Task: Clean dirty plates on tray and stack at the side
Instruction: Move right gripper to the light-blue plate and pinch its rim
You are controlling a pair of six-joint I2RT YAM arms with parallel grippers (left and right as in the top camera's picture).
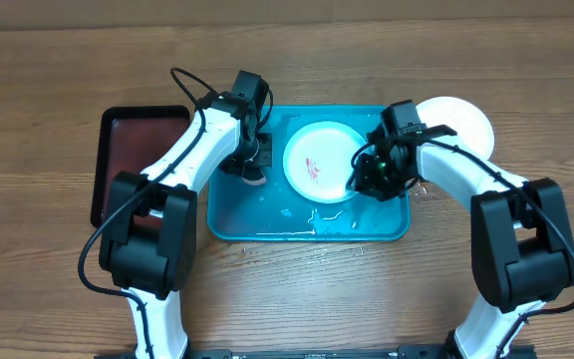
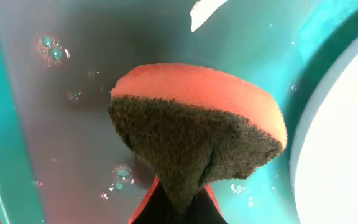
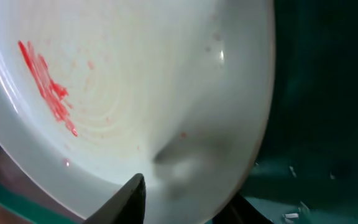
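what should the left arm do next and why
Probably slide the left gripper with its pinched sponge across onto the plate: a red smear marks it, the sponge hangs over wet tray beside it, and the right gripper straddles its rim.

left pincer clamped shut, pointing down, right pincer partly spread, angled down and inward

Bright, even light falls from above in the overhead view, with white glare on the wet large turquoise-blue rectangular plastic tray. In the left wrist view, the orange sponge with a dark scouring face casts a dark shadow. In the right wrist view, the round white plastic plate with a red smear is soft and blurred, and its right side is dim.
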